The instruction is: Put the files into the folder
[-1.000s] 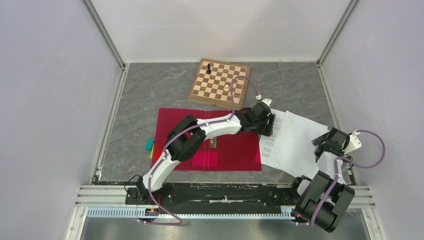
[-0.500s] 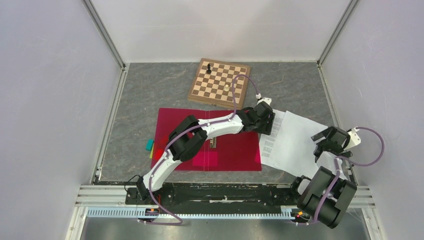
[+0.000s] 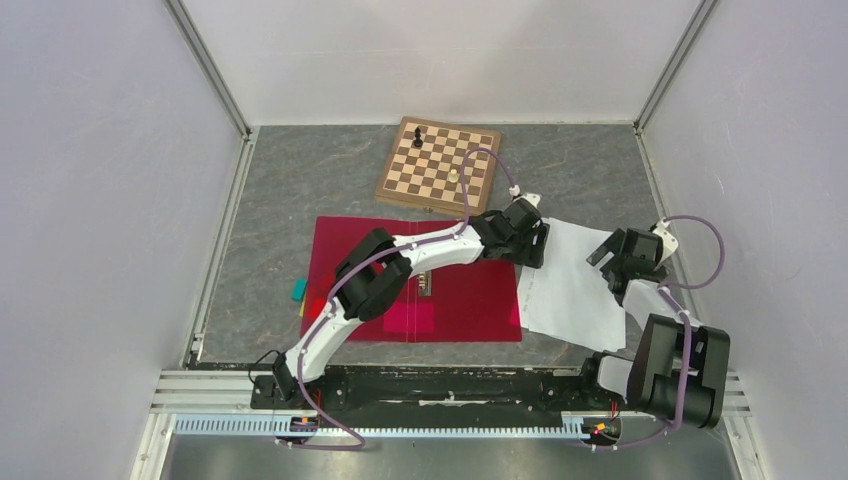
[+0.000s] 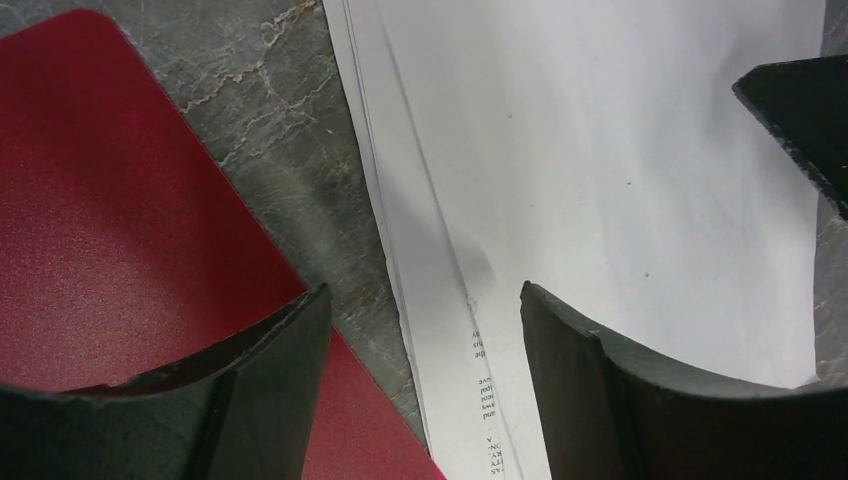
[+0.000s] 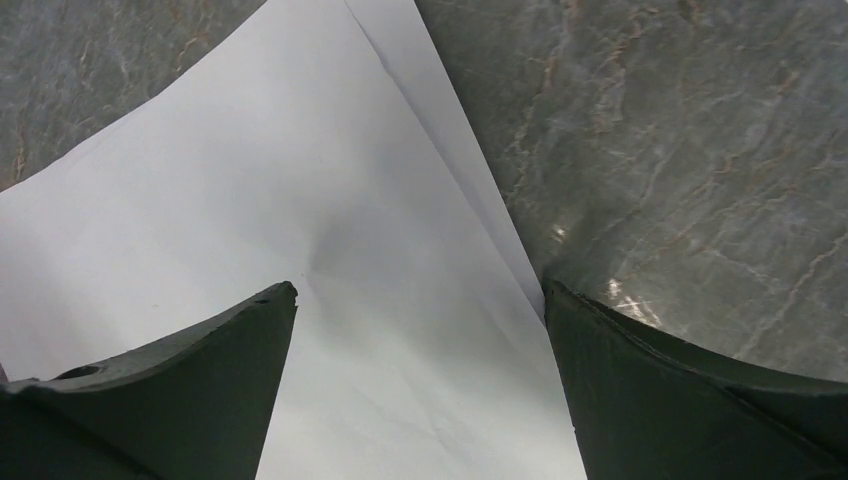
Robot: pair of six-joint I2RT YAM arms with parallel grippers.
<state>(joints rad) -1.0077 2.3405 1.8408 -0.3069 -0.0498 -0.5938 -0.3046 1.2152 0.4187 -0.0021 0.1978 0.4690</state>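
The red folder [image 3: 460,300] lies open and flat in the middle of the table, and its corner [image 4: 100,220] shows in the left wrist view. The white files [image 3: 570,290] lie fanned just right of it, with small print along one edge [image 4: 485,380]. My left gripper [image 3: 527,243] [image 4: 422,292] is open low over the files' left edge, one finger over the folder and the other over the paper. Above the files' right part [image 5: 250,200], my right gripper [image 3: 622,255] [image 5: 420,288] is open too, one finger at the sheet's edge. Neither holds anything.
A wooden chessboard [image 3: 440,165] with a few pieces sits behind the folder. A small teal object [image 3: 298,290] lies at the folder's left edge. Grey marbled tabletop [image 5: 700,150] surrounds the sheets, with white walls on three sides.
My right arm has swung from the table's right edge leftward and farther back, over the files' right side. The left gripper stays put, its jaws slightly wider.
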